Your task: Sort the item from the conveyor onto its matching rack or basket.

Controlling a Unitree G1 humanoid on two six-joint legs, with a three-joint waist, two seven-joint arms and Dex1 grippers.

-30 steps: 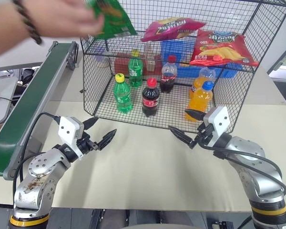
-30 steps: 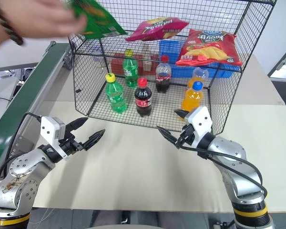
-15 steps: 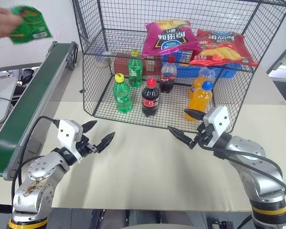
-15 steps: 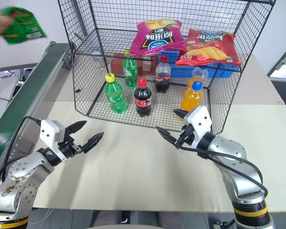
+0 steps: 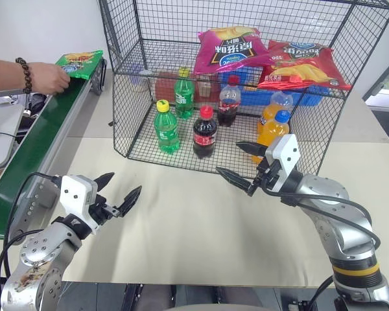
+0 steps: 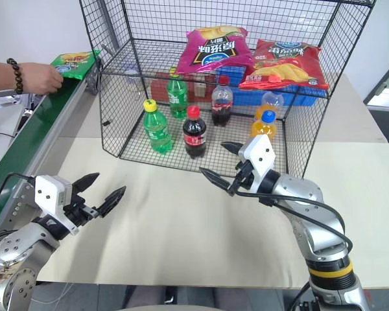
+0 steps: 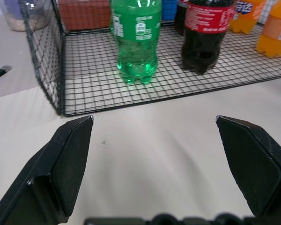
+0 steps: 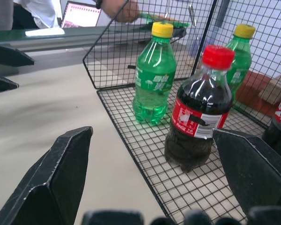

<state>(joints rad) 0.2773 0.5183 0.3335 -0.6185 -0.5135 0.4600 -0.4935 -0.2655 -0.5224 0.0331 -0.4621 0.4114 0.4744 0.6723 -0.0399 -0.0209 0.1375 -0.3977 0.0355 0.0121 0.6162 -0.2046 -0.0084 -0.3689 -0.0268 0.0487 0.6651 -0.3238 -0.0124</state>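
- The green crisp bag [image 5: 79, 63] lies on the far end of the conveyor [image 5: 32, 146], with a person's hand [image 5: 50, 77] resting on its near edge.
- The conveyor runs along the left side of the table [image 5: 181, 240], beside the black wire cage [image 5: 142, 78].
- The left gripper [image 5: 115, 195] hovers low over the bare table, near the conveyor frame and well apart from the cage. Its two black fingers are spread wide and hold nothing. The forearm lies roughly level, with the gripper pointing forward and toward the right.
- The right gripper [image 5: 241, 166] hovers just in front of the cage's open front edge. Its fingers are spread wide and empty. The forearm is roughly level, bent in from the elbow, with the gripper pointing toward the left.
- On the cage's upper shelf lie a magenta bag [image 5: 233, 48] and a red bag [image 5: 303, 65].
- On the cage floor stand two green bottles [image 5: 166, 127], two cola bottles [image 5: 205, 132] and two orange bottles [image 5: 272, 129], all upright.
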